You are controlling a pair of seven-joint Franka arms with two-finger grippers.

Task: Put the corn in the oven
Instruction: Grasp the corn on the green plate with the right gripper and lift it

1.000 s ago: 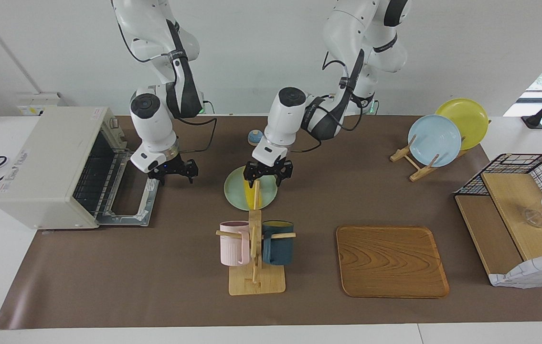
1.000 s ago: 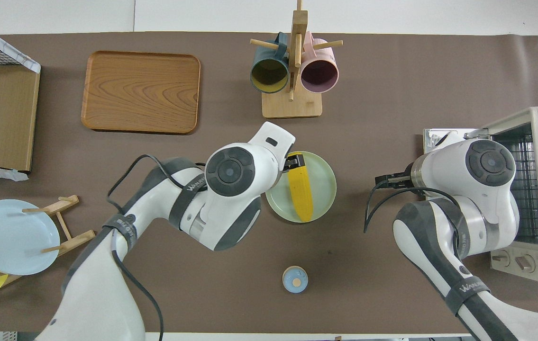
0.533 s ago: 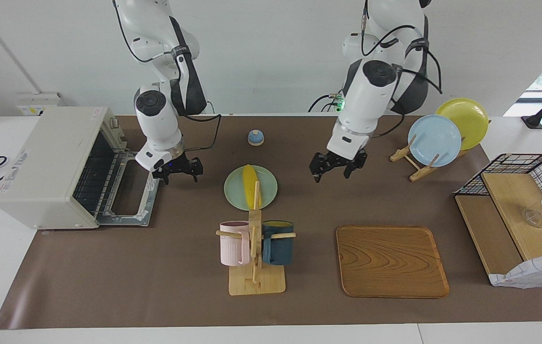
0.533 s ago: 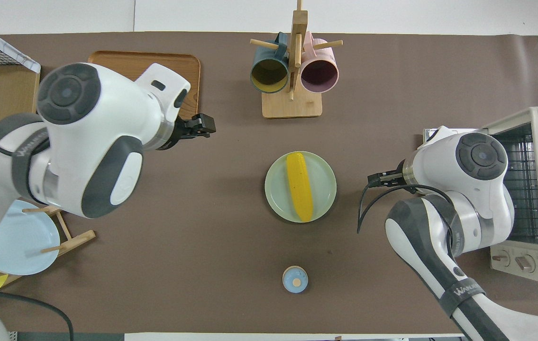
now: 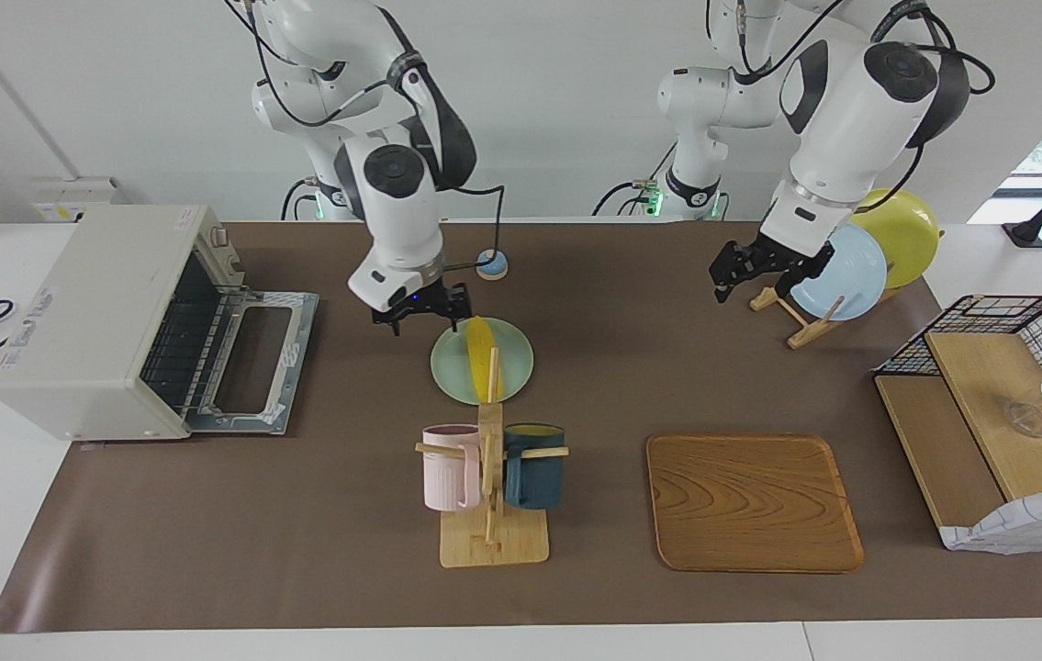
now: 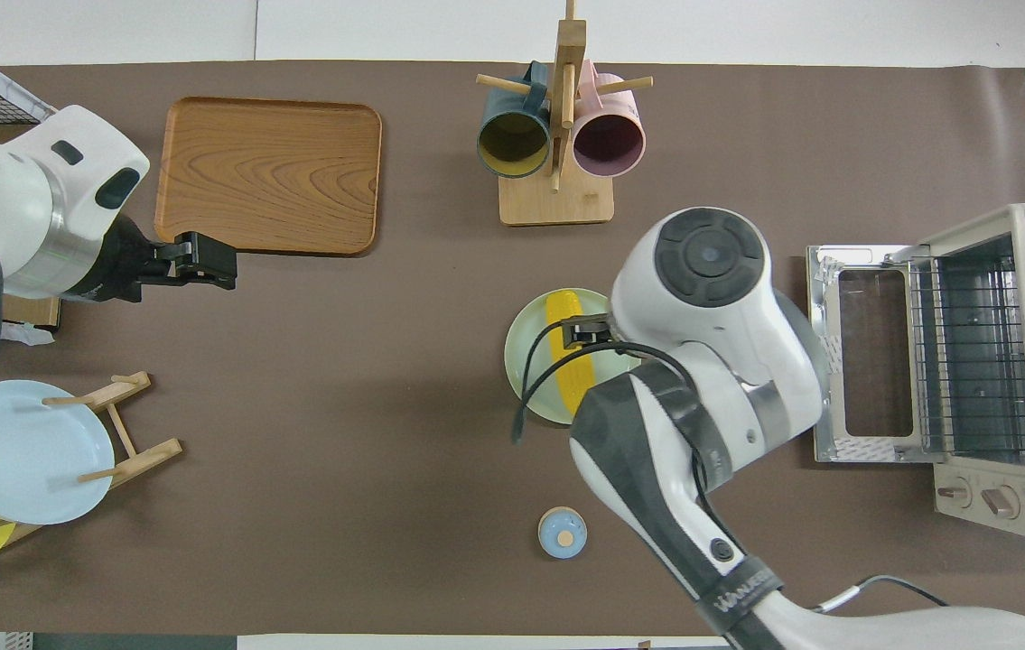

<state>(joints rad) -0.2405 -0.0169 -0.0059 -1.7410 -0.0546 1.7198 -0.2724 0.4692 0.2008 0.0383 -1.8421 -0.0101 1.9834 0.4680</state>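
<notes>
At the right arm's end of the table stands the boxy off-white toaster oven (image 5: 107, 317), its dark-glass door (image 5: 254, 363) folded down flat onto the brown table mat (image 5: 300, 551) and the wire rack (image 6: 973, 352) bare inside.

Next along, the right gripper (image 5: 420, 317) hangs over the edge of the round pale green plate (image 5: 511, 372), on the side toward the oven, just above the half of the cob that lies farther from the robots. Its jaws stand apart and hold nothing.

The bright yellow, smooth, tapered toy corn cob (image 5: 482, 353) lies on that plate near the middle of the table, well apart from the oven. A small round blue knob-topped lid (image 5: 491, 264) sits on the mat nearer to the robots than the plate. Farther from the robots than the plate stands the light wooden mug tree (image 5: 491, 496), with a pink mug (image 5: 449, 466) and a dark teal mug (image 5: 534, 466) hung on its pegs.

Beside the mug tree, toward the left arm's end, lies a rounded rectangular wooden tray (image 5: 750, 500). The left gripper (image 5: 745, 271) is raised over the mat beside the wooden plate stand (image 5: 791, 317), which carries a light blue plate (image 5: 837, 275) and a yellow plate (image 5: 901, 229); its jaws are apart and hold nothing. At the left arm's end of the table stands a black wire basket with wooden shelves (image 5: 989, 413).
</notes>
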